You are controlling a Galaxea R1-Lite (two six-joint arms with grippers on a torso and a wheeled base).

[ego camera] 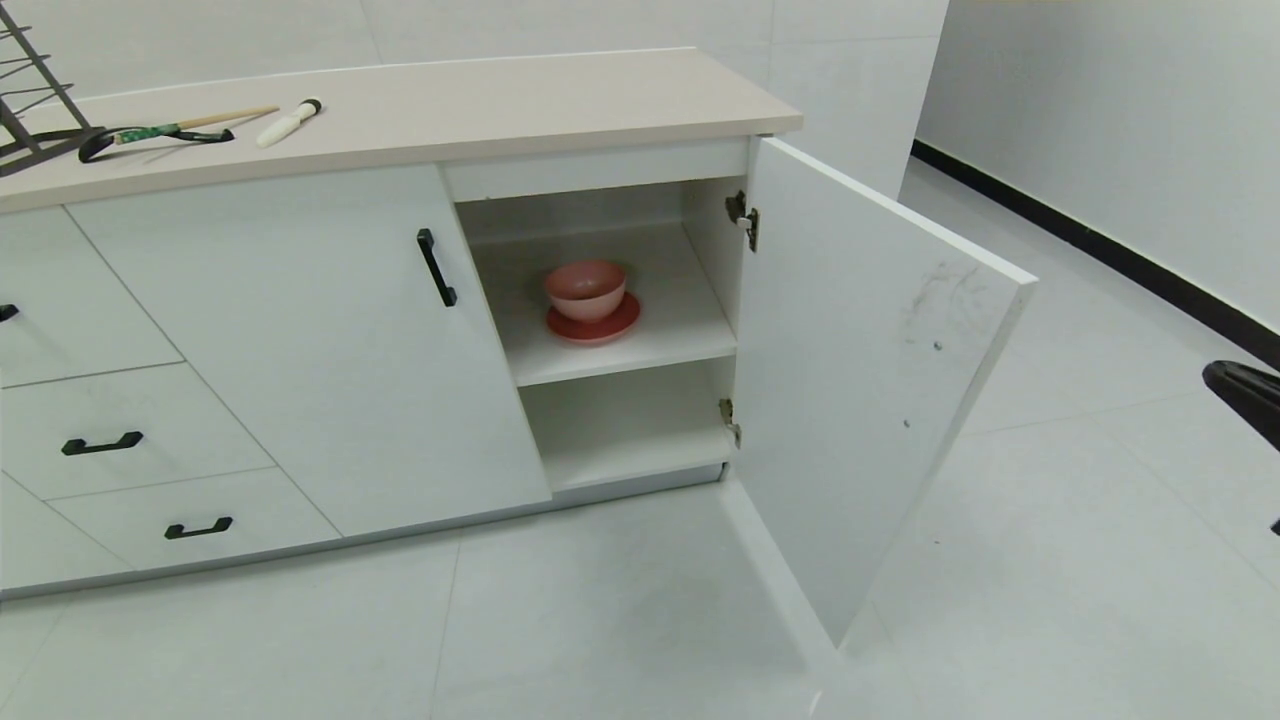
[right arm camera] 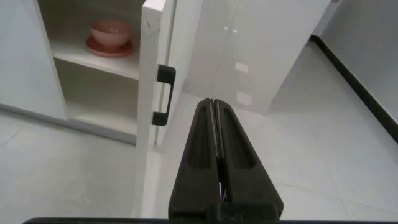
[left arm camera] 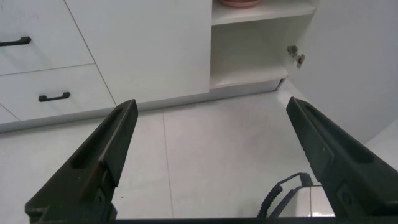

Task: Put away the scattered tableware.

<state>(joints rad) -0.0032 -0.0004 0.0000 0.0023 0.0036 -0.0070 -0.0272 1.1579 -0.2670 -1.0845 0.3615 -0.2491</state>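
Bowl and plate: a pink bowl (ego camera: 586, 288) sits on a red plate (ego camera: 612, 327) on the cabinet shelf (ego camera: 670, 325), centre of the head view.
Loose utensils: a green-wrapped tool (ego camera: 160, 130) and a white-handled tool (ego camera: 287, 122) lie on the countertop (ego camera: 500, 100), upper left; what kind they are is hard to tell.
Handling: probably light, stiff and a little slick; each is best pinched mid-handle, across its narrow width.
Left gripper (left arm camera: 210, 106): fingers spread wide, empty, over the floor.
Right gripper (right arm camera: 213, 106): fingers pressed together, holding nothing, near the open door (right arm camera: 152, 74).
Writing: none readable.
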